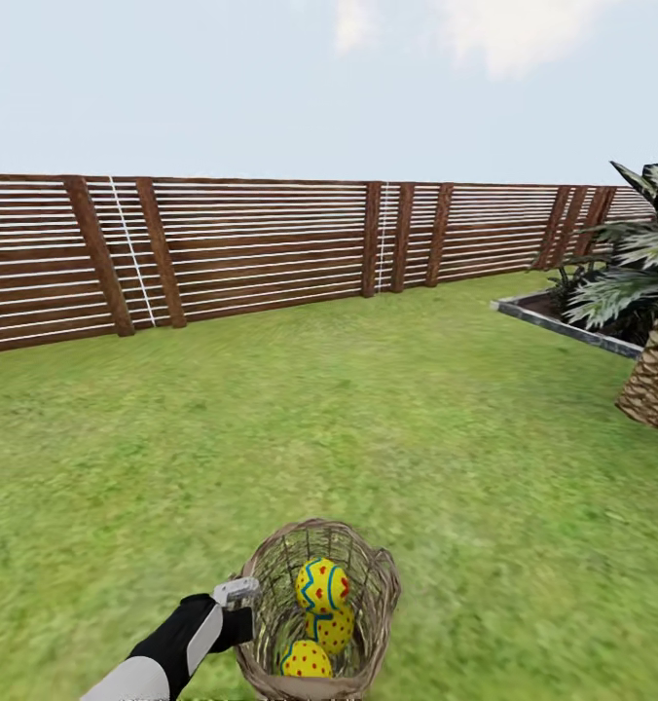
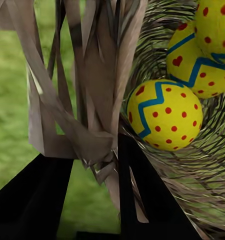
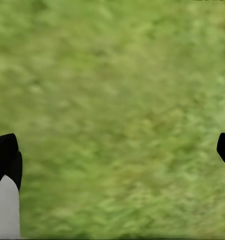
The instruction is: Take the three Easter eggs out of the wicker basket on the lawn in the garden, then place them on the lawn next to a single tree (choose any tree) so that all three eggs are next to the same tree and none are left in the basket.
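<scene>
The wicker basket (image 1: 368,584) is at the bottom middle of the head view, over the lawn (image 1: 368,438), and leans slightly. Three yellow Easter eggs lie inside it: one on top (image 1: 322,584), one in the middle (image 1: 333,629) and one lowest (image 1: 306,660). My left gripper (image 1: 248,609) is at the basket's left side. In the left wrist view my left gripper (image 2: 95,167) is shut on the woven wall (image 2: 97,75), with three eggs (image 2: 165,112) (image 2: 202,65) just beyond. My right gripper (image 3: 117,155) is open above bare grass. The tree is in view.
A brown slatted fence (image 1: 271,253) runs across the back of the garden. At the right stands a palm plant with a scaly brown trunk (image 1: 655,380), beside a grey-edged planting bed (image 1: 563,326). Wide grass lies between the basket and the fence.
</scene>
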Motion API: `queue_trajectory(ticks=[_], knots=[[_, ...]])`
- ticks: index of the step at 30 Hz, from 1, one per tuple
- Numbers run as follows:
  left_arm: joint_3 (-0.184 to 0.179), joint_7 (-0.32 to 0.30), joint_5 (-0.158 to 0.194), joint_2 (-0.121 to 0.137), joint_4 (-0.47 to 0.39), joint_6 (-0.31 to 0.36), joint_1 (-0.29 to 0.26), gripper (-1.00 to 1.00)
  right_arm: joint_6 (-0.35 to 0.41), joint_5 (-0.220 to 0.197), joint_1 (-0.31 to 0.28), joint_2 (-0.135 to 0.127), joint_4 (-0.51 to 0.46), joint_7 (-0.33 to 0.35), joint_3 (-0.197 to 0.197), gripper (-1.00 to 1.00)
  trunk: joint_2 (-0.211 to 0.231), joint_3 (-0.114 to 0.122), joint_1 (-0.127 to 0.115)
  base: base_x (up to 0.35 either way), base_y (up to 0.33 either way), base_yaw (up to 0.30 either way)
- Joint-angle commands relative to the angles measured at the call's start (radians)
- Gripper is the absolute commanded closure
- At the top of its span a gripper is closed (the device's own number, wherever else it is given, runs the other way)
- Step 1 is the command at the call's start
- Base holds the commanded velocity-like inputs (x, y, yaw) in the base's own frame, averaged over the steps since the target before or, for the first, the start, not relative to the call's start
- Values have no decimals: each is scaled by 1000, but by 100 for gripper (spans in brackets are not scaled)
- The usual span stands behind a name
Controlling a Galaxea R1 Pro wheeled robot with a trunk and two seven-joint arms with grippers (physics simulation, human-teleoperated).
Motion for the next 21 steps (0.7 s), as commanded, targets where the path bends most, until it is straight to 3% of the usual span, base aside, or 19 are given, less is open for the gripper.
queue_trajectory(ticks=[1,4,11,13,21], knots=[[6,8,16,-1,0,5,0,100,-1,16,4,0,2,-1,-3,-100,7,2,-4,0,0,292],[8,8,16,-1,-1,4,0,100,-2,48,7,0,1,-2,-3,-100,28,12,-16,0,0,163],[8,8,16,-1,-3,3,0,100,-5,56,22,-1,1,-1,-3,-100,77,34,-42,0,0,3],[22,-5,15,7,9,-7,11,100,-16,64,22,11,-11,0,-3,-100,76,34,-42,0,0,0],[5,6,2,4,5,-6,55,100,8,42,-24,47,-56,2,-13,-100,76,34,-42,0,0,0]])
